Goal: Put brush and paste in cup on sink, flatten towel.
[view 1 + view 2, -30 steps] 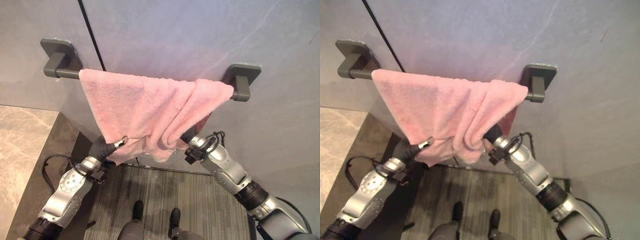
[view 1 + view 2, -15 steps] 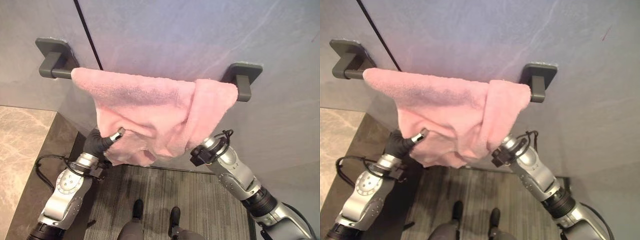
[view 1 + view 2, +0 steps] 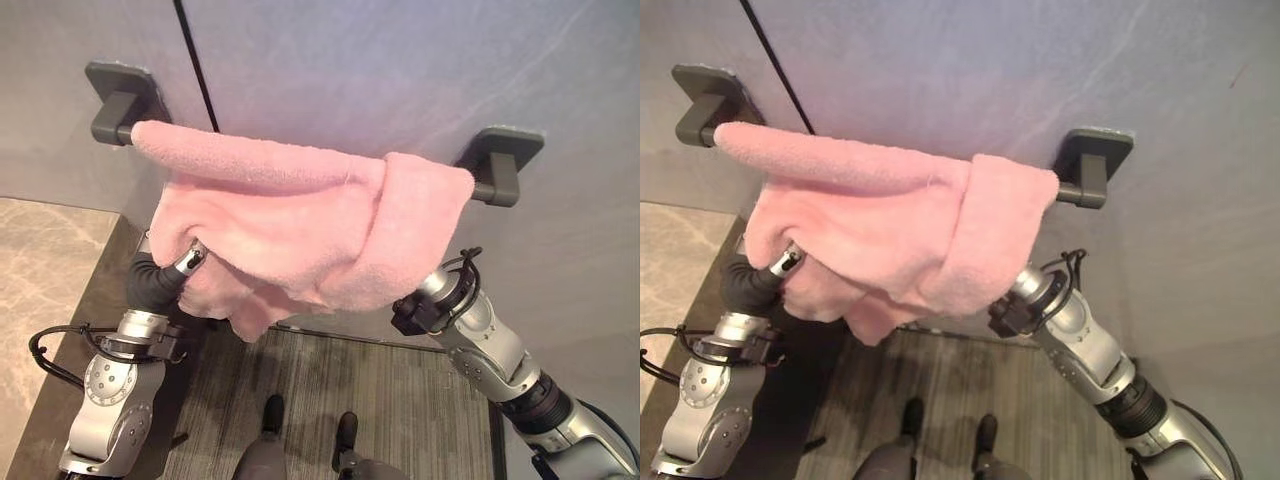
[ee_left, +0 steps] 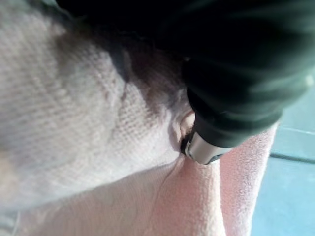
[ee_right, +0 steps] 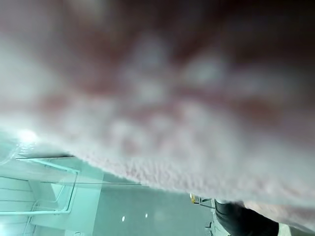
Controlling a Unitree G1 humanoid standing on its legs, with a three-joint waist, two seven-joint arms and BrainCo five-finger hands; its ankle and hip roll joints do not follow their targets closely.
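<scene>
A pink towel (image 3: 300,220) hangs bunched over a dark grey wall bar (image 3: 118,128), its right part folded thick near the right bracket (image 3: 500,165). My left hand (image 3: 158,282) is raised under the towel's left part. Its thumb (image 3: 190,258) presses a fold of cloth, and the towel (image 4: 98,147) wraps the hand closely in the left wrist view. My right hand (image 3: 1025,293) reaches up beneath the towel's right part and is covered by it, with the wrist in view. The right wrist view looks along the underside of the towel (image 5: 162,108).
A marble counter (image 3: 40,290) with a dark side panel lies at the left. A striped grey floor mat (image 3: 340,380) lies below the bar. The grey wall has a dark vertical seam (image 3: 198,70) behind the bar's left end.
Both hands have risen under the towel and lifted its lower hem, so the cloth sits bunched higher along the bar. The right hand has moved toward the right bracket.
</scene>
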